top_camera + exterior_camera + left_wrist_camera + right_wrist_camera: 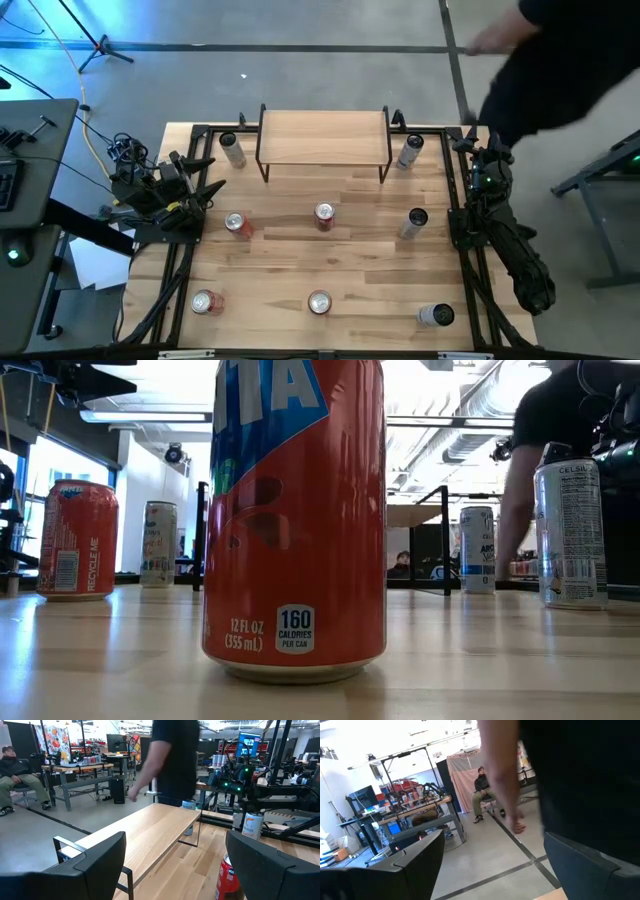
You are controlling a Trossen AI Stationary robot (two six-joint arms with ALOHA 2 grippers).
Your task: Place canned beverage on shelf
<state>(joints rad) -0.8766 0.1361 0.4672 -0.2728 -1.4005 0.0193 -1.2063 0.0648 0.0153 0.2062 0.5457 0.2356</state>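
The shelf (323, 138) stands on thin black legs at the table's far middle, its wooden top bare. Several cans stand on the table: red ones (324, 216) (237, 224) (206, 302) (319, 302) and silver ones (232, 150) (410, 152) (414, 223) (436, 316). My left gripper (208, 178) waits at the table's left edge, open and pointing level at the shelf (150, 832). My right gripper (478, 148) waits at the far right corner, open (495, 865), facing off the table into the room. Neither holds anything.
A person in dark clothes (545, 60) stands off the table's far right corner, with an arm (502, 785) right in front of my right gripper. Black rails (185, 270) edge the table on both sides. In the low view a red can (295, 520) fills the foreground.
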